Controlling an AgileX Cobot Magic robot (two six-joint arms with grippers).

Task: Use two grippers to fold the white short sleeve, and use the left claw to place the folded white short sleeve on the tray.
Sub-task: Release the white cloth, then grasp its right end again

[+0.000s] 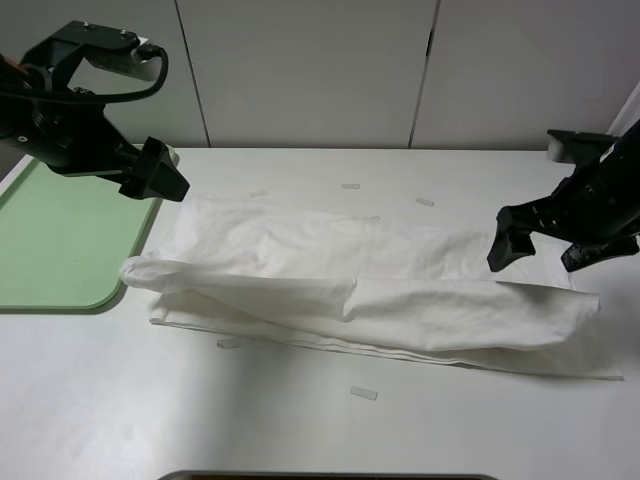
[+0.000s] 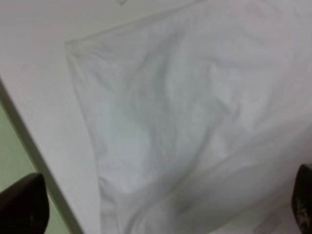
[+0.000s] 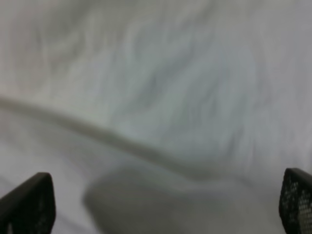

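2 grippers are hovering with jaws spread wide and nothing held: the left claw (image 1: 162,176) in the upper left, the right gripper (image 1: 541,250) at the right edge. We are watching the white short sleeve (image 1: 380,290) lying as a long band on the table (image 1: 300,420), long axis running left to right, its left end just beside the tray (image 1: 60,240). Each claw is hanging over its own end, the left one nearer the tray. No print or label is showing.
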